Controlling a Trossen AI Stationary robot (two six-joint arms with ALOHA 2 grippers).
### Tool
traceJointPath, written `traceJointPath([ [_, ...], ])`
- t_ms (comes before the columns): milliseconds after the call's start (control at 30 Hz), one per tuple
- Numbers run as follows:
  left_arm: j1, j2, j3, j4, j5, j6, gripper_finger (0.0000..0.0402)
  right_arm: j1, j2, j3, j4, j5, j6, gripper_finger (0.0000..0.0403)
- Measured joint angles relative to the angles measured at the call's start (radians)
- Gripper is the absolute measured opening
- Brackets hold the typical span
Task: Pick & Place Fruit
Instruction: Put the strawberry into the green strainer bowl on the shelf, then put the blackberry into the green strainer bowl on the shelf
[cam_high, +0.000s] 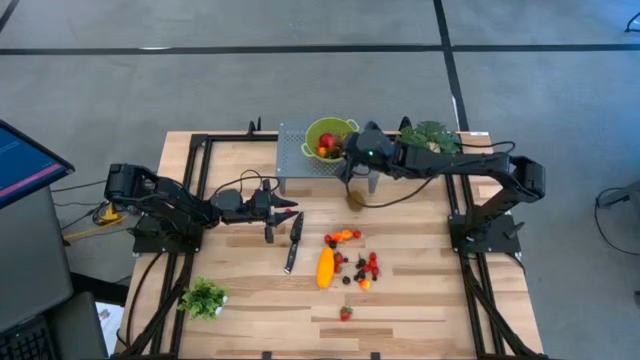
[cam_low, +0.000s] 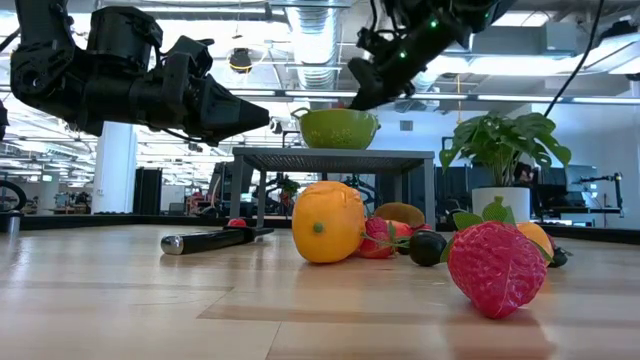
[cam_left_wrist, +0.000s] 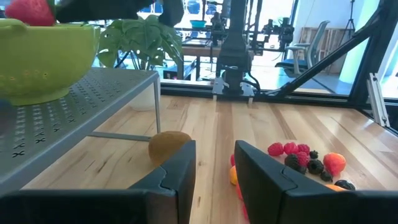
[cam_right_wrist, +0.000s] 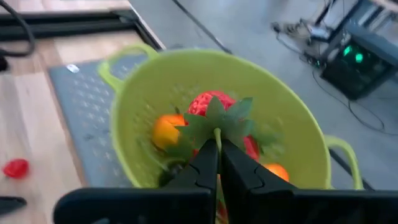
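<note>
Right tool pinching, seemingly, strawberry stem above green colander; left tool spread.

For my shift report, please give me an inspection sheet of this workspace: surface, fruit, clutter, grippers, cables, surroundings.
Surface: wooden table, grey rack at the back.
Fruit: some in green bowl on the rack; kiwi beside the rack; pile mid-table; one strawberry apart.
Clutter: knife, two plants.
Grippers: left gripper open, empty, near knife; right gripper shut on strawberry leaves over bowl.
Cables: black cable loops by kiwi.
Surroundings: monitor, grey floor.
</note>
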Motion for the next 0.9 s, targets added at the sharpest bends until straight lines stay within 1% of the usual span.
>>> traceJointPath([
  [200,0.0,0.0,0.0,0.0,0.0,0.0,0.0106,-0.006,0.0,0.0,-0.016,-0.001,0.004,0.001],
  [500,0.0,0.0,0.0,0.0,0.001,0.0,0.0106,-0.005,0.0,0.0,-0.016,-0.001,0.004,0.0066],
  [600,0.0,0.0,0.0,0.0,0.001,0.0,0.0106,-0.005,0.0,0.0,-0.008,-0.001,-0.006,0.0092],
  [700,0.0,0.0,0.0,0.0,0.001,0.0,0.0106,0.002,0.0,0.007,0.014,0.0,-0.034,0.0128],
  [800,0.0,0.0,0.0,0.0,0.001,0.0,0.0106,0.023,0.0,0.059,0.002,0.0,-0.047,0.0169],
  [900,0.0,0.0,0.0,0.0,0.002,0.0,0.0106,0.068,-0.002,0.122,-0.017,-0.002,-0.049,0.0209],
])
